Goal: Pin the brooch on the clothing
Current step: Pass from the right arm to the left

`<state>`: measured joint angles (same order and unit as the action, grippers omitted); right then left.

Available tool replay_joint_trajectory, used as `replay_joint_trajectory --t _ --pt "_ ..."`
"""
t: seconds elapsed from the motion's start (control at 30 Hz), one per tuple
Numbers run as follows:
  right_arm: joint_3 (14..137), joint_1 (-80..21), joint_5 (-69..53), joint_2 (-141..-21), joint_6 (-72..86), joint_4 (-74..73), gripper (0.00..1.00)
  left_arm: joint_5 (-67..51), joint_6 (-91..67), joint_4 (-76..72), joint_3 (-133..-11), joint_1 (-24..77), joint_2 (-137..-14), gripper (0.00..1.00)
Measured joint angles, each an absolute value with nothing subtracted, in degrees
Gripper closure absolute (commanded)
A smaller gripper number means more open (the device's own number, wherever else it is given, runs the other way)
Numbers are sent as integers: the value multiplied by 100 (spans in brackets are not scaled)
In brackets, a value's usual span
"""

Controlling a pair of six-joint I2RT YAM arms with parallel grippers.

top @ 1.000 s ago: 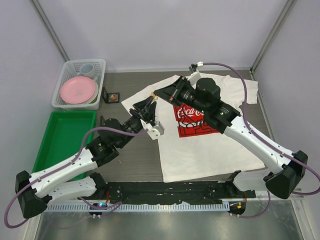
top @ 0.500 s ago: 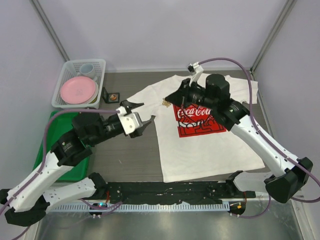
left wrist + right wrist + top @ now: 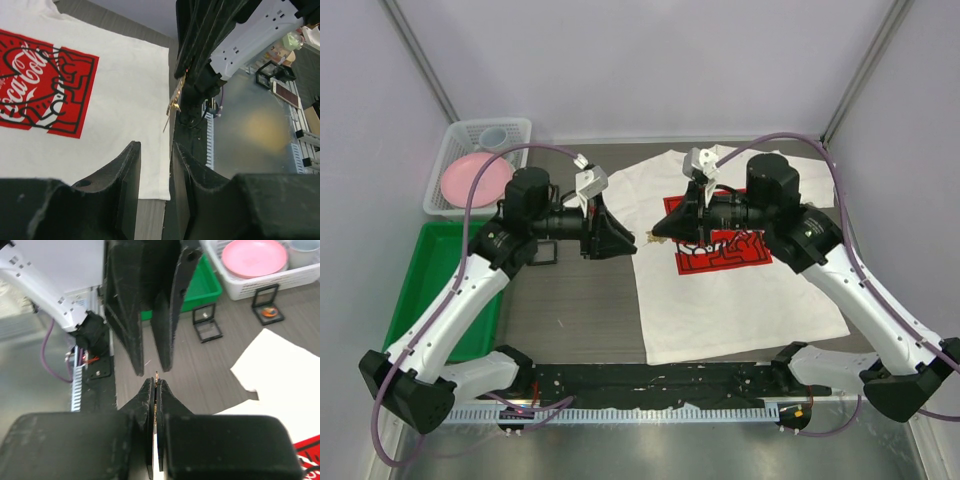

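One green tray point(image 3: 435, 290) lies at the table's 9 o'clock. One white basket point(image 3: 470, 125) at 10 o'clock holds one pink plate point(image 3: 470, 178). The two arms stretch level, tips nearly meeting. The left gripper point(image 3: 626, 244) stands parted and empty. At its 3 o'clock the right gripper point(image 3: 658, 228) is clenched on one gold brooch point(image 3: 175, 99), above the left part of the single flat T-shirt point(image 3: 720, 310).

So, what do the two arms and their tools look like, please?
The left arm and right arm have white links, black joints and black bases. A purple cable loops along each. The left tool and right tool are black, each with two tapered fingers and a white block behind.
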<state>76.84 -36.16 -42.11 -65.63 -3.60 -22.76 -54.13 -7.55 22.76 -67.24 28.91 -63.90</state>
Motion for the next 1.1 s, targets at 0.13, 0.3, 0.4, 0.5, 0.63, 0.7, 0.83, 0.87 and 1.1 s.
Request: replay_joint_trajectory --t 0.13,0.3,0.4,0.5,0.63,0.7,0.83,0.87,1.1 --pt "7850 -3789 -4464 -6661 -613 -2652 99 -5728 -902 1951 -6716 2891 -6331 61" --pt "7988 -3983 -4563 -6831 -882 -3048 99 -5964 -827 1865 -6716 2906 -6195 61" --pt "8023 -4069 -4567 -6906 -939 -3188 99 -5983 -751 1874 -6716 2956 -6187 64" --pt "8053 -4130 -4574 -6941 -980 -3271 99 -5975 -681 1890 -6716 3048 -6189 68" --pt "8145 -4171 -4571 -6963 -1020 -3330 99 -5951 -607 1920 -6716 3186 -6215 72" --pt "8182 -4189 -4567 -6967 -1028 -3352 99 -5909 -552 1959 -6716 3240 -6235 74" --pt "8243 -4235 -4558 -6980 -1048 -3406 99 -5784 -451 2056 -6716 3321 -6274 85" --pt "8246 -4246 -4536 -6980 -1066 -3435 99 -5774 -443 2071 -6716 3339 -6278 88" --pt "8305 -4261 -4451 -7043 -1059 -3559 74 -5651 -478 2145 -6716 3439 -6283 100"
